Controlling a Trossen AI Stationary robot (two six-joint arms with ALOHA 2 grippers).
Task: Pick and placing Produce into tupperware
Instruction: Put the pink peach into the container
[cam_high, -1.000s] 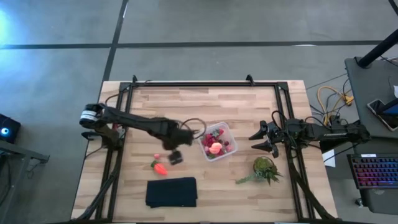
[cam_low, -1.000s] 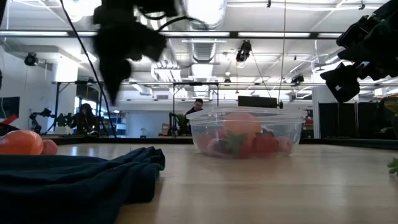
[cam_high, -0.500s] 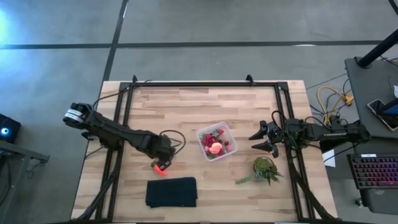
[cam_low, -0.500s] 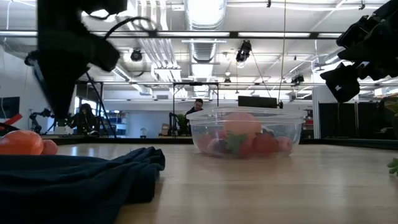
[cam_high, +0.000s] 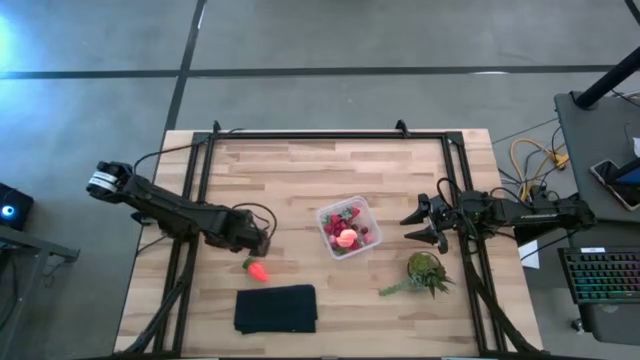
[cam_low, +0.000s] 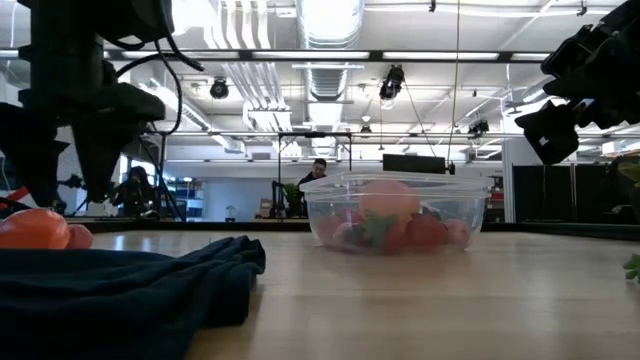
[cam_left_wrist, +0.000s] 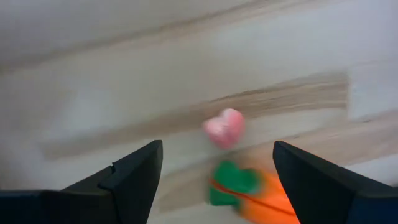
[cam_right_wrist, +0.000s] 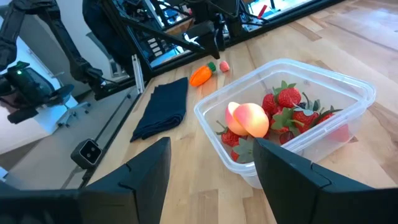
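Note:
The clear tupperware (cam_high: 348, 228) stands mid-table with red strawberries and a pinkish round piece (cam_right_wrist: 249, 119) inside. An orange carrot piece (cam_high: 259, 270) with a green top (cam_left_wrist: 231, 182) lies on the wood to its left, a small pink piece (cam_left_wrist: 224, 127) beside it. My left gripper (cam_high: 257, 243) hangs open, pointing down, just above these two loose pieces and touching neither; in the low view its fingers (cam_low: 100, 150) stand above the carrot (cam_low: 35, 228). My right gripper (cam_high: 424, 226) waits open to the tupperware's right, facing it.
A dark folded cloth (cam_high: 277, 308) lies near the front edge, just in front of the carrot. A green leafy plant (cam_high: 425, 272) lies at the front right. Black frame rails (cam_high: 190, 200) run along the table's sides. Bare wood stretches behind the tupperware.
My left gripper has swung from beside the tupperware toward the table's left, sunk lower, and rolled about its wrist. It now hangs over the carrot, still open. Nothing on the table has moved.

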